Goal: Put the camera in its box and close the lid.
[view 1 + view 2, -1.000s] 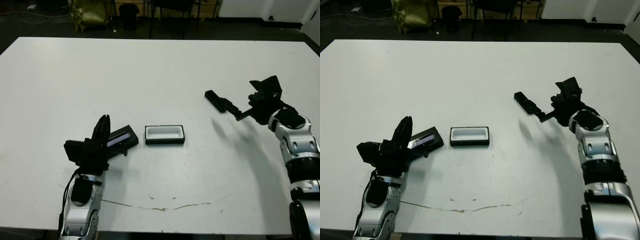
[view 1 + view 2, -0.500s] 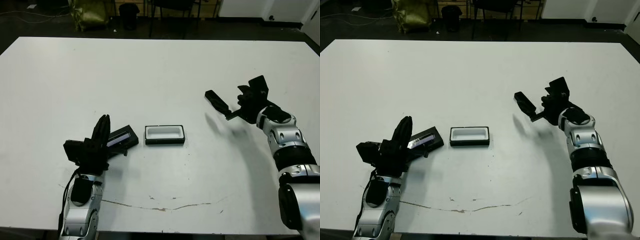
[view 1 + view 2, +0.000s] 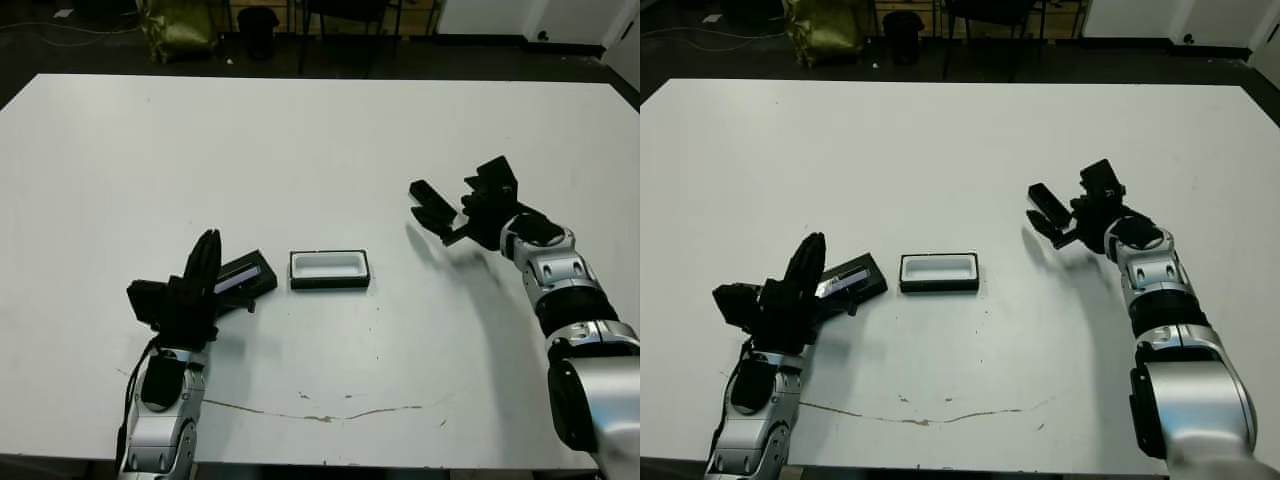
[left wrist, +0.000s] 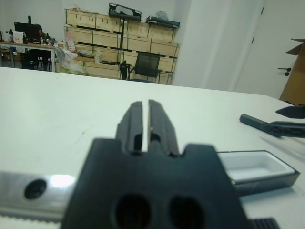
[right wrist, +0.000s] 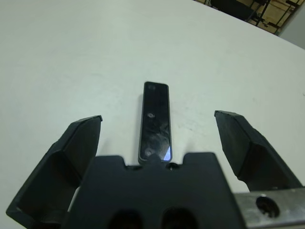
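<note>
The small glossy black camera bar (image 5: 155, 121) lies flat on the white table (image 3: 320, 140), off to the right and well apart from the little black box with the white lining (image 3: 329, 269). The right gripper (image 5: 159, 138) has its jaws spread wide, one on each side of the bar, holding nothing. If they squeeze crooked, the thin bar could twist or skid away — it is smooth. The left gripper (image 4: 142, 119) has its fingers pressed together, empty, just beside the flat black lid with the shiny strip (image 3: 243, 277) — it could bump it.

Camera (image 5: 154, 119) lies flat; open box (image 3: 329, 269) beside lid (image 3: 246, 277).
</note>
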Robot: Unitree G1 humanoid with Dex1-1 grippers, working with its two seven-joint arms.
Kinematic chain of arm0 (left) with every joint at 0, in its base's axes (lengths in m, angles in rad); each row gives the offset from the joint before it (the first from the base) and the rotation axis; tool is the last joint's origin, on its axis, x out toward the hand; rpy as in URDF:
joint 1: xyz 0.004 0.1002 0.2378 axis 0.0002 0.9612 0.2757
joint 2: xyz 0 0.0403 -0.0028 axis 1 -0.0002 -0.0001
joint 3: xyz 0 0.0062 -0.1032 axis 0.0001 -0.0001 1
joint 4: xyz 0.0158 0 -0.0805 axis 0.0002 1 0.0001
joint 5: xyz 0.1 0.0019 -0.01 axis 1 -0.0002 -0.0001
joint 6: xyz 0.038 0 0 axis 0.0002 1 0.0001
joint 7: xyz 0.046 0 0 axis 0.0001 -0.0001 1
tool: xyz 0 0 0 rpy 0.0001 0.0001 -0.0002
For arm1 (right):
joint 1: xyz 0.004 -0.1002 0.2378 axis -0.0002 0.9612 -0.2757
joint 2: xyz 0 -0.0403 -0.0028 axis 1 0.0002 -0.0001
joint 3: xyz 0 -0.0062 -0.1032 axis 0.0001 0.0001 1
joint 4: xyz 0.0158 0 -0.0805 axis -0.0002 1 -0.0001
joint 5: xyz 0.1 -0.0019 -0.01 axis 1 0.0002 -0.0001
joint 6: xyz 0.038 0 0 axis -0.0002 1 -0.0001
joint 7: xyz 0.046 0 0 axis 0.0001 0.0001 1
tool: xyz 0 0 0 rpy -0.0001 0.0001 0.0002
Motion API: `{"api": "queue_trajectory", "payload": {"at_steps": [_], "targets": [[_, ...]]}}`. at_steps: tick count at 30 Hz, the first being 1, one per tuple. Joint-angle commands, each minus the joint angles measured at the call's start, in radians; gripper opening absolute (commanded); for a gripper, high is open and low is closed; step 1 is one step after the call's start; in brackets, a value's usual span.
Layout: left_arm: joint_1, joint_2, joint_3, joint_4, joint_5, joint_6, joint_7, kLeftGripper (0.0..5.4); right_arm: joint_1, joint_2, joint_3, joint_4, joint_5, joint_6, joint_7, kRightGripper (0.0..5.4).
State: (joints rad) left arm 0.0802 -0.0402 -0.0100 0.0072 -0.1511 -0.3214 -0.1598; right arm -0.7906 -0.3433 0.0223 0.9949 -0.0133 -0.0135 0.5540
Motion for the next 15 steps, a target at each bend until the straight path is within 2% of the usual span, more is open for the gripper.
{"api": "queue_trajectory", "payload": {"at_steps": [1,15], "targets": [[0.011,0.007,0.004,0.007,0.005,0.011,0.003,0.0,-0.011,0.0,0.009,0.033,-0.021,0.006,-0.015,5.38],[0.015,0.006,0.001,0.001,0.001,0.02,0.005,0.0,-0.023,0.007,0.022,0.072,-0.05,0.02,-0.024,5.38]]}}
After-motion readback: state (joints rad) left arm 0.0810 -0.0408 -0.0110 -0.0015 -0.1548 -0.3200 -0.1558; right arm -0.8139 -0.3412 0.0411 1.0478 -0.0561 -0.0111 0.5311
